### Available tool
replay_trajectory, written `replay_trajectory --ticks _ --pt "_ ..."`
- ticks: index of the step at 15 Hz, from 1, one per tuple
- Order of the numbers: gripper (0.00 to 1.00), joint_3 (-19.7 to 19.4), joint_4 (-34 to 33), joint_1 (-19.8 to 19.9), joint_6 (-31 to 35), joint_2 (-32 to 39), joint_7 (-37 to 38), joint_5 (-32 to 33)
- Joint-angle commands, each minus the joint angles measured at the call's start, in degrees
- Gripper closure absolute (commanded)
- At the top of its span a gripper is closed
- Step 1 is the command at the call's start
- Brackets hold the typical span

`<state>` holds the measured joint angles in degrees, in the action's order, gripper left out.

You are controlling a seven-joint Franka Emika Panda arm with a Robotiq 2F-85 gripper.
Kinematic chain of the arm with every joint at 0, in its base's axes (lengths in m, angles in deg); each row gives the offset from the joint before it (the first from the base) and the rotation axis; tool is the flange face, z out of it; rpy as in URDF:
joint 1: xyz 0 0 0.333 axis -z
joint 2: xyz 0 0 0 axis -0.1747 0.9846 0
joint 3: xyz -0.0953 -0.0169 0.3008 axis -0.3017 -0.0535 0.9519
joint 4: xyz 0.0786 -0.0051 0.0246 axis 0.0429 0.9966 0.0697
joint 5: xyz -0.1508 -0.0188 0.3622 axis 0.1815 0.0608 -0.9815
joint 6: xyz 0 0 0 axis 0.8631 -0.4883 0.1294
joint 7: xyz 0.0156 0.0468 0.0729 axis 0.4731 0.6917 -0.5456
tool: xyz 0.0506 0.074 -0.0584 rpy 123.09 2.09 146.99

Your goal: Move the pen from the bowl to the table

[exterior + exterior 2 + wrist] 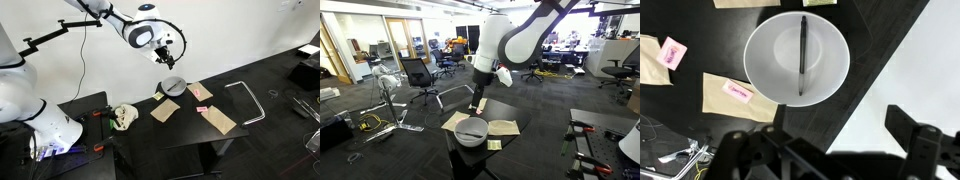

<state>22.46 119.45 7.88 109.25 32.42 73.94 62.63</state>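
**Pen in the bowl, not yet grasped; gripper poised above, empty.**
We judge the task barely begun. In the wrist view the black pen (803, 55) lies across the grey bowl (770, 60), straight below the gripper (827, 150), whose fingers stand spread wide and hold nothing. The grasp, the lift and the setting down on the black table (875, 40) are all left to do. In both exterior views the gripper hangs above the bowl, apart from it, and the pen shows there as a small dark stroke. The fingers show dark and blurred in the wrist view. A tan cardboard square (730, 95) off to the hand's side carries a pink label, perhaps a sticky note.
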Motion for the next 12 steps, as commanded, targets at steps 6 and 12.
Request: replay_trajectory --ticks 6,12 --pt "0.00 -1.67 -1.21 -1.74 0.19 1.24 2.24 2.10" --pt "0.00 -5.91 -6.62 -5.53 -1.07 7.01 9.94 9.29"
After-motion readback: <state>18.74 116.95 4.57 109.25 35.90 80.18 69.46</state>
